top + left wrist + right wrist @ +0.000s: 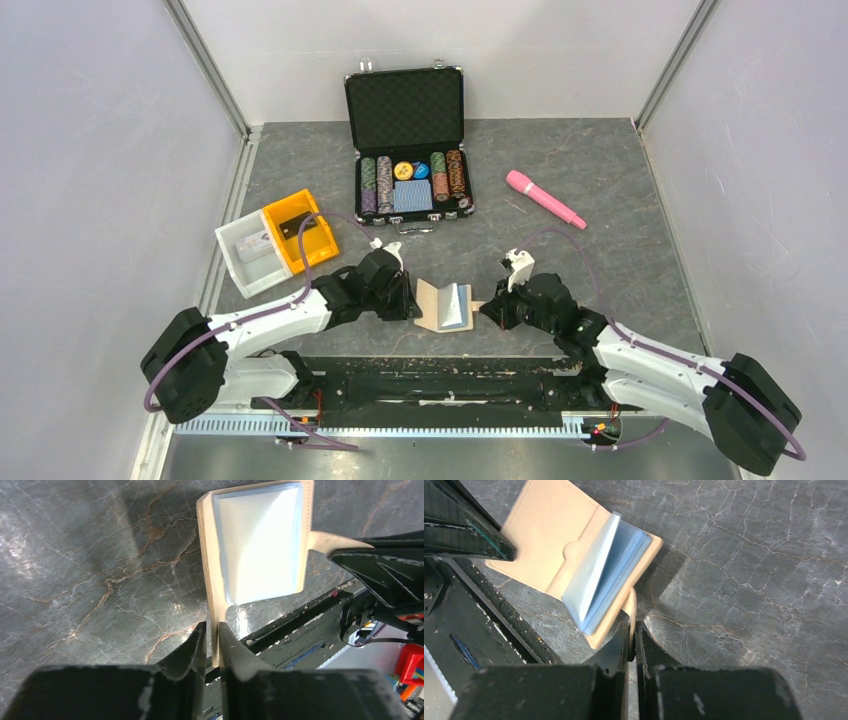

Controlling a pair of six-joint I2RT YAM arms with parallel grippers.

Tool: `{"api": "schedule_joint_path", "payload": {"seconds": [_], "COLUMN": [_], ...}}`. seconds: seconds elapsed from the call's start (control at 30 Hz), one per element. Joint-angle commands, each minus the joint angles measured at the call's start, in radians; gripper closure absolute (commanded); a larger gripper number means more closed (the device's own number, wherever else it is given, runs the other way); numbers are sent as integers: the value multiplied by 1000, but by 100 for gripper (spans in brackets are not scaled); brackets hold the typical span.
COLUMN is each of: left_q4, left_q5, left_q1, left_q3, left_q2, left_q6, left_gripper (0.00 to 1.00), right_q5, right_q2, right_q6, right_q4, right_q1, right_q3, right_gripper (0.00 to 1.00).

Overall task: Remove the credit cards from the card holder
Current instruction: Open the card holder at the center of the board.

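The tan card holder [445, 306] lies open near the table's front edge, between my two grippers. Its blue-grey inner sleeves [596, 575] fan upward. No credit cards show; whatever sits in the sleeves is hidden. My left gripper [212, 627] is shut on the edge of the holder's left tan flap [209, 555]. My right gripper [632, 625] is shut on the little closing tab [630, 602] at the holder's right side. From above, the left gripper [412, 300] and right gripper [490, 308] face each other across the holder.
An open black poker-chip case [408, 150] stands at the back centre. A pink wand-like object [545, 198] lies to its right. A yellow bin [298, 228] and a white bin [250, 255] sit at the left. The black base rail [430, 375] runs just in front of the holder.
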Motion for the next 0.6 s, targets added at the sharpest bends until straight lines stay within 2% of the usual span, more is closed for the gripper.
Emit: {"api": "schedule_joint_path", "payload": {"seconds": [0.0,0.1,0.4,0.57], "left_q4": [-23,-23,-5,-10], "left_q5": [-51,-51,-35,-48], "left_q1": [-5,-5,-4,-5], "left_q3": [-12,-14,-26,-24], "left_q2": [-17,-9,-9,-38], "left_q6": [24,21,16,12], "left_gripper": [73,60,48,43], "right_q5": [11,-55,-171,-176], "right_q2": [-70,-101,-42,-28], "right_q6": [-24,3,69,70], "right_q4": [34,101,226,235], "right_q1": [-6,-7,-7,-9], "right_q3": [42,32,16,22], "right_gripper": [100,100,100,100]}}
